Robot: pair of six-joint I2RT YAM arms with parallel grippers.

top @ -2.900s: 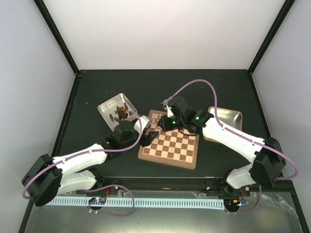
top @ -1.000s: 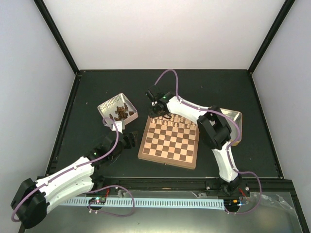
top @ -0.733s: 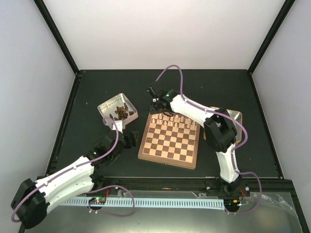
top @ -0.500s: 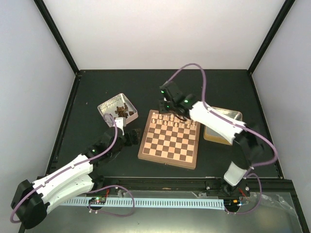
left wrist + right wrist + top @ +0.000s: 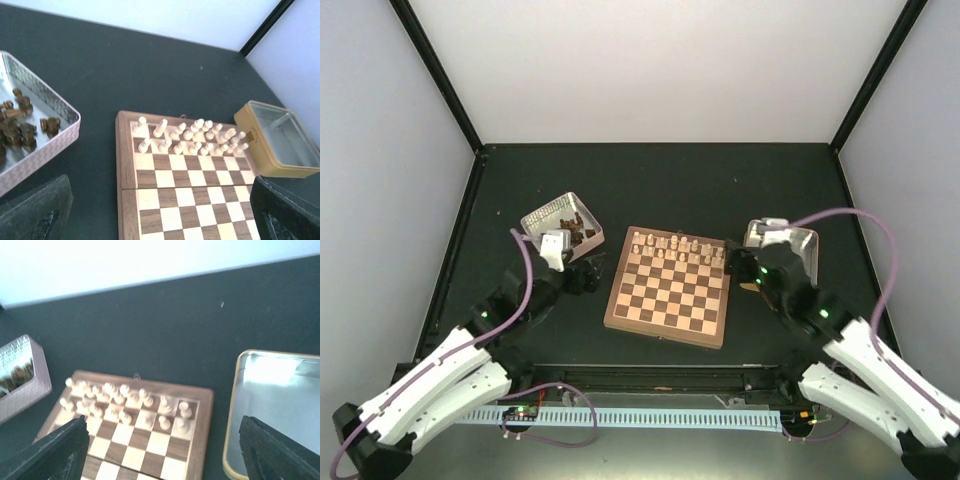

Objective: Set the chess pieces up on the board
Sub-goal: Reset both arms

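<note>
Board (image 5: 666, 300): centre of table, near rows bare.
Left tin (image 5: 542, 218): holds dark pieces (image 5: 572, 232), judged the next stock.
Left gripper (image 5: 582, 283), right gripper (image 5: 748, 268): both wide, empty, flanking the board.
Chess pieces (image 5: 675, 247): cream, ranked on the far two rows.
Advice: pinch one dark piece singly and seat it centred on a near square.

We can read no text, label, brand, number or sign on anything in these three views.
</note>
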